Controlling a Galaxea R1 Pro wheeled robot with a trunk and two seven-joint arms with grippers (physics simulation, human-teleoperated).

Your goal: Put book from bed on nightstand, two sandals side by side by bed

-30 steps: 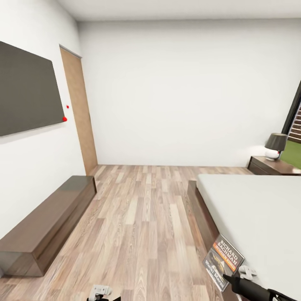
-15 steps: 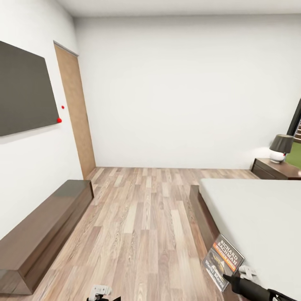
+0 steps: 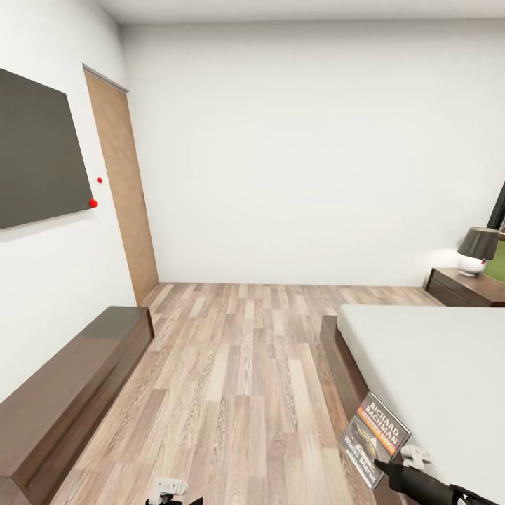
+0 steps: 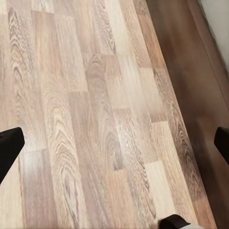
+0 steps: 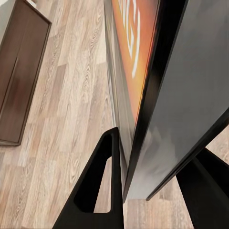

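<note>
White walls and striped brown plank floor (image 3: 238, 365) lie ahead, the pale grey bed (image 3: 435, 372) beside my right claw (image 5: 143, 191). That claw is clenched on the thin dark orange-banded paperback book (image 3: 374, 439), pinching one edge. It's light but floppy and slick, I judge; a deeper pinch nearer the spine would steady it. My left claw (image 4: 114, 148) hangs released over the floor.
</note>
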